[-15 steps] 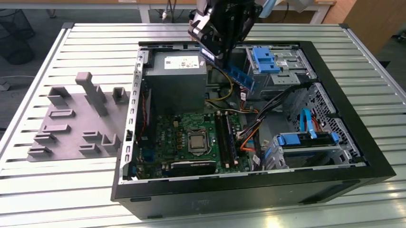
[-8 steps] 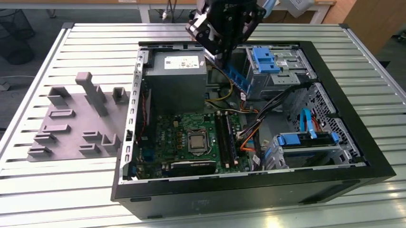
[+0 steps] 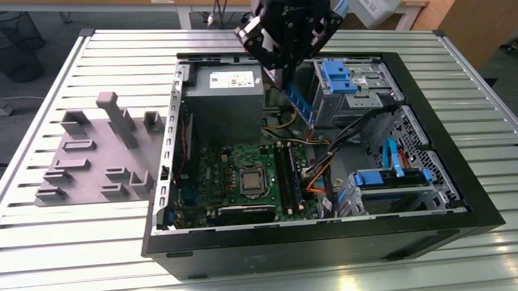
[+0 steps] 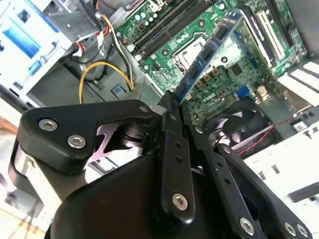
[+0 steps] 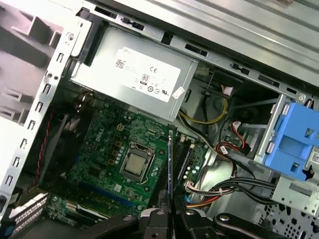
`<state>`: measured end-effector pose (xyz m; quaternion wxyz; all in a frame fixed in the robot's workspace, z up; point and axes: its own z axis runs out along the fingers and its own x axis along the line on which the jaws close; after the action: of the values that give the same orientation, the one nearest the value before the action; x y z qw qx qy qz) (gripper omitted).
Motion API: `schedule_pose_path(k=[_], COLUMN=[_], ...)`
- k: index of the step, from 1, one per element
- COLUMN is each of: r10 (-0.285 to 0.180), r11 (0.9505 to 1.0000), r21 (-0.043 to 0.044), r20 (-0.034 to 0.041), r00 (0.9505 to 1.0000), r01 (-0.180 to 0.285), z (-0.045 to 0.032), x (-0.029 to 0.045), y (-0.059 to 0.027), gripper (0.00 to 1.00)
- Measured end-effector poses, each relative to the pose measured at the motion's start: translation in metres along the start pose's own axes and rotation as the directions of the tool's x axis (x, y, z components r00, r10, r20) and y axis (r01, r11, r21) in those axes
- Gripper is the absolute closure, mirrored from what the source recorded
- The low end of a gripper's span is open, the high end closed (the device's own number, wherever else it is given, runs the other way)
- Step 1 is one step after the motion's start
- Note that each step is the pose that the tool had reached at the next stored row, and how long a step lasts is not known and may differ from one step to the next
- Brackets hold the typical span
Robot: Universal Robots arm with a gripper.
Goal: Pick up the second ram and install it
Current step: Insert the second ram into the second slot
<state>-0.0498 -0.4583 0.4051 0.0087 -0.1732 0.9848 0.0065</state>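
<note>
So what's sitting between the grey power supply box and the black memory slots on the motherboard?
In the first wrist view, the processor socket lies on the green motherboard between the power supply and the memory slots, nearer the slots.

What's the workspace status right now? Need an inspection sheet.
Surface: slatted metal table carrying an open PC case.
Job's things: second ram held edge-on above the motherboard, not seated.
Clutter: grey holder tray at the exterior view's left of the case.
Grippers: gripper shut on the ram.
Cables: yellow wires and mixed bundles loose near the drive cage.
Surroundings: nothing seen of note.
</note>
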Motion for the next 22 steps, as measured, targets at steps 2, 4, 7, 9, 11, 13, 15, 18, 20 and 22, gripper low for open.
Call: schedule_pose_path(k=[2, 4, 7, 9, 11, 13, 15, 18, 20, 22], r10=[0.037, 0.073, 0.128, 0.164, 0.199, 0.234, 0.271, 0.301, 0.302, 0.302], r11=[0.9993, 0.9973, 0.9917, 0.9865, 0.9799, 0.9721, 0.9627, 0.9535, 0.9534, 0.9533], r21=[0.0007, 0.0014, 0.0024, 0.0030, 0.0036, 0.0042, 0.0049, 0.0055, 0.0055, 0.0054], r20=[0.0004, 0.0008, 0.0014, 0.0019, 0.0024, 0.0029, 0.0034, 0.0034, 0.0033, 0.0034], r00=[0.9993, 0.9973, 0.9917, 0.9865, 0.9799, 0.9721, 0.9627, 0.9536, 0.9534, 0.9533], r01=[-0.037, -0.073, -0.128, -0.164, -0.199, -0.234, -0.271, -0.301, -0.302, -0.302], z=[0.0007, 0.0013, 0.0024, 0.0032, 0.0042, 0.0053, 0.0066, 0.0077, 0.0077, 0.0078], x=[0.0000, 0.0000, 0.0001, 0.0001, 0.0001, 0.0001, 0.0001, 0.0002, 0.0002, 0.0002], y=[0.0000, 0.0000, 0.0000, -0.0001, -0.0001, -0.0001, -0.0001, -0.0001, -0.0001, -0.0001], gripper=[0.86, 0.86, 0.86, 0.86, 0.86, 0.86, 0.86, 0.86, 0.86, 0.86])
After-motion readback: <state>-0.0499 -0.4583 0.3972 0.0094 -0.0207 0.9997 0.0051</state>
